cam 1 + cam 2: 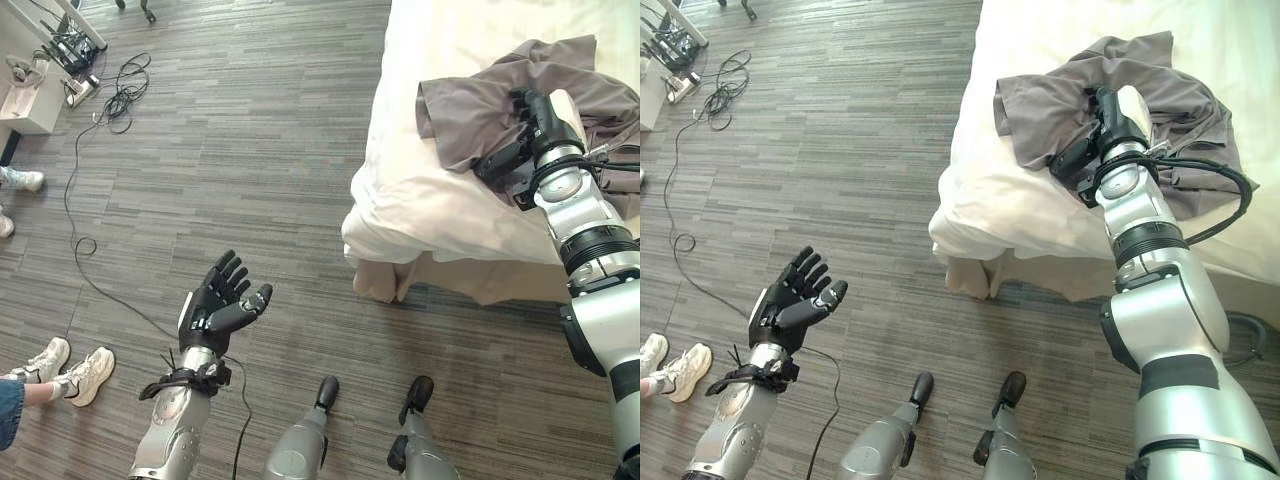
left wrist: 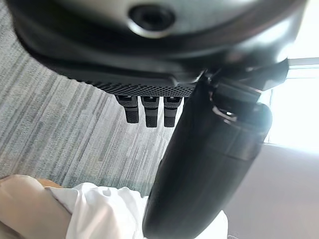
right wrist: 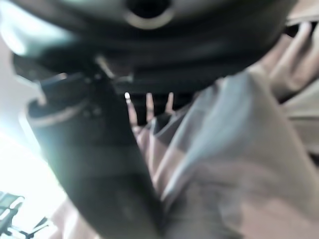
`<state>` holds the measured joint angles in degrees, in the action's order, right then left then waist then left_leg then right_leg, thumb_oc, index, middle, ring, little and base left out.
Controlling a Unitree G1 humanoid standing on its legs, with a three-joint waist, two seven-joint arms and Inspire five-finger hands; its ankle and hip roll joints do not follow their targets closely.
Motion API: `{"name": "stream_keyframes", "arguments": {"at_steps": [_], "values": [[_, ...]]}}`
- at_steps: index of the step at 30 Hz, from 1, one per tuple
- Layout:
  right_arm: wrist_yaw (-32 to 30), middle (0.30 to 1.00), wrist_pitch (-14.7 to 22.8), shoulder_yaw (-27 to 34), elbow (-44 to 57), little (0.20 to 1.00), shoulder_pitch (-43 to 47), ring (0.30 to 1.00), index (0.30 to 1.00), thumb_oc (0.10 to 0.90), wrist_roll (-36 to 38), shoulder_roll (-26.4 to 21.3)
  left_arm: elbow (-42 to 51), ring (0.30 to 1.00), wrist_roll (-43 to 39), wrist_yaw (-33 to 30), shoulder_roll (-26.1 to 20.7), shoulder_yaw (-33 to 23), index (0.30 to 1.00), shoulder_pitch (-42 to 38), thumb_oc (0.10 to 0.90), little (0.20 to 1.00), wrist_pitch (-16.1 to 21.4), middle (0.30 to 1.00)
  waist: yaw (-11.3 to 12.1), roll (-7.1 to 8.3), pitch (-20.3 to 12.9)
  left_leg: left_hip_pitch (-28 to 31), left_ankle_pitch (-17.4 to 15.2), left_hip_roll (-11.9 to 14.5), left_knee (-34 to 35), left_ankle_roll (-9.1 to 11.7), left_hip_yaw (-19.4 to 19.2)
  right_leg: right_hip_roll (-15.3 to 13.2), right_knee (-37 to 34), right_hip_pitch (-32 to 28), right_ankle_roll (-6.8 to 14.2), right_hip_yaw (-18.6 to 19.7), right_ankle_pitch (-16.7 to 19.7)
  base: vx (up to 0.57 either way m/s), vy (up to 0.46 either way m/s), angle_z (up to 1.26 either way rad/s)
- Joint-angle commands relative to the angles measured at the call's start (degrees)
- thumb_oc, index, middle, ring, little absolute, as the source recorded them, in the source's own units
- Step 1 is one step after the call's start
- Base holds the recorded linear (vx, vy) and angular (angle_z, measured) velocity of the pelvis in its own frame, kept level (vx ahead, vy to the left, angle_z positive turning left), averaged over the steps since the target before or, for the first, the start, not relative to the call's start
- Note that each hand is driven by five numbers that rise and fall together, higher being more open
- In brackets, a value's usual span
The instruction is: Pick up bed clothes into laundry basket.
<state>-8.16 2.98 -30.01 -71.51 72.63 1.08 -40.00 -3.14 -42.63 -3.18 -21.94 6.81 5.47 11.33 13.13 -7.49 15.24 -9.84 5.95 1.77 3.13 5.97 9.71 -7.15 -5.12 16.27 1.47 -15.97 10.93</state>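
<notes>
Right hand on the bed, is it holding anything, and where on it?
It cannot be told. The right hand rests on the grey garment near its middle, fingers hidden in the folds. The left hand is open over the floor, holding nothing.

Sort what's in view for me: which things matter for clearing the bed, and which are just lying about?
Job:
- grey garment, crumpled on the bed
- right hand, on the garment
- left hand, open over the floor, holding nothing

Lying about:
- black cables on the floor
- a person's white shoes
</notes>
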Motion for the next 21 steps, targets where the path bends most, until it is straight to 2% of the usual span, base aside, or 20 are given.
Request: {"name": "stream_keyframes", "arguments": {"at_steps": [1, 11, 16, 18, 21], "values": [[0.1, 0.300, -0.3, -7.8, -0.4, 0.300, 4.6, 0.300, 0.300, 0.400, -1.5, -0.9, 10.9, 0.900, 0.7, -0.4, -1.5, -0.5, 0.900, -1.1, 0.800, 0.900, 7.8, 0.900, 0.2, -0.03, 1.2, -3.5, 1.6, -0.2, 1.9, 1.3, -0.5, -2.7, 9.7, 1.0, 5.8, 5.5, -9.5, 0.02, 0.009, -0.09], [-3.3, 0.300, 1.4, -9.3, 10.0, 0.300, 7.1, 0.300, 0.300, 0.400, 0.0, -7.0, 10.0, 0.900, 0.7, -0.8, -1.6, -0.3, 0.900, -2.3, 0.800, 0.900, 8.1, 0.900, -3.5, 1.03, 0.7, -1.6, 0.6, -0.5, 1.9, 0.8, -1.4, -2.7, 9.4, -0.5, 5.7, 7.5, -9.9, 0.02, 0.020, -0.07], [-5.8, 0.300, 2.6, -5.6, 18.6, 0.300, 6.2, 0.300, 0.300, 0.400, 5.1, -10.9, 9.7, 0.900, 0.9, -0.8, -1.5, -0.9, 0.900, -2.8, 0.800, 0.900, 8.0, 0.900, -5.9, 1.26, 0.0, -0.5, -0.1, -0.6, 1.9, 0.5, -1.5, -3.2, 9.5, -1.5, 5.7, 8.4, -10.2, 0.02, 0.019, -0.01], [-6.0, 0.300, 2.9, -4.4, 22.7, 0.300, 5.8, 0.300, 0.300, 0.400, 6.2, -12.5, 9.5, 0.900, 1.2, -0.8, -1.7, -1.1, 0.900, -3.3, 0.800, 0.900, 8.0, 0.900, -6.8, 1.93, -0.2, 0.5, -0.7, -0.5, 1.9, 0.2, -2.1, -3.2, 9.6, -1.9, 5.7, 9.0, -10.4, 0.06, 0.046, -0.04], [-6.6, 0.300, 3.6, -2.0, 33.9, 0.300, 3.3, 0.300, 0.300, 0.400, 6.6, -16.0, 9.1, 0.900, 2.0, 0.0, -2.4, -1.9, 0.900, -3.7, 0.800, 0.900, 7.5, 0.900, -8.8, 4.48, 0.0, 2.1, -4.6, 0.1, -3.2, -0.2, -4.8, -2.4, 9.2, -3.1, 5.5, 12.0, -10.5, 0.07, 0.030, -0.25]]}}
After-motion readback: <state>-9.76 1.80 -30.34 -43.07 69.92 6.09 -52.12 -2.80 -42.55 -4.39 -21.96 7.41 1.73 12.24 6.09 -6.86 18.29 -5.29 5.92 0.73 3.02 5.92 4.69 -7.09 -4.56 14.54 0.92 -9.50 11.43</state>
